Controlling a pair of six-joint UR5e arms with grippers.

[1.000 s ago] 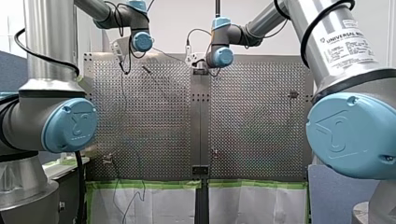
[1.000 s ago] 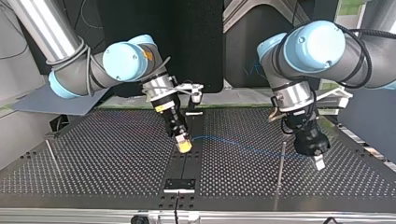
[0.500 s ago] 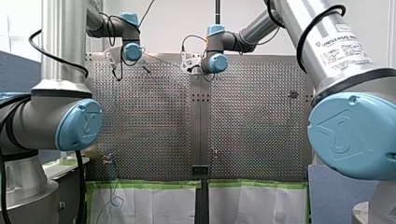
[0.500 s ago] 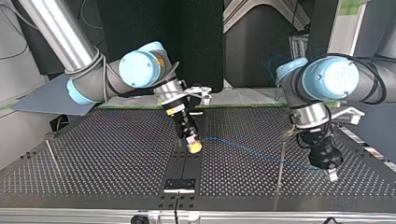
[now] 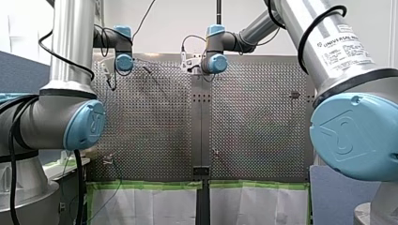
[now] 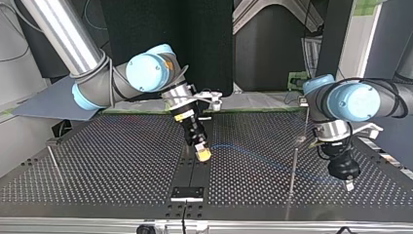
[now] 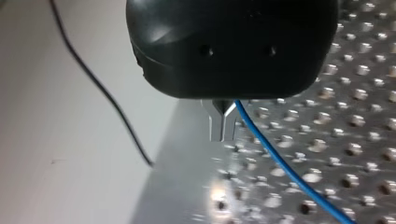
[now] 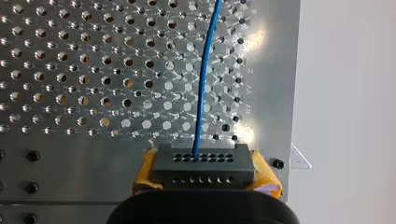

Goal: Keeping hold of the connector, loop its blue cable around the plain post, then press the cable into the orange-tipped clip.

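The front view looks from behind and above, between the shoulders, along the perforated counter (image 5: 155, 117). The top view faces back across it, from above. Both wrist cameras sit close over the counter, sharing the blue cable (image 7: 280, 162).

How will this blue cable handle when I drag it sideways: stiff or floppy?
Probably flexible but slightly springy: the blue cable runs from the connector toward my left end effector in a shallow curve, not a limp heap. Likely light, being far thinner than the connector. It may slide easily over the smooth perforated table.
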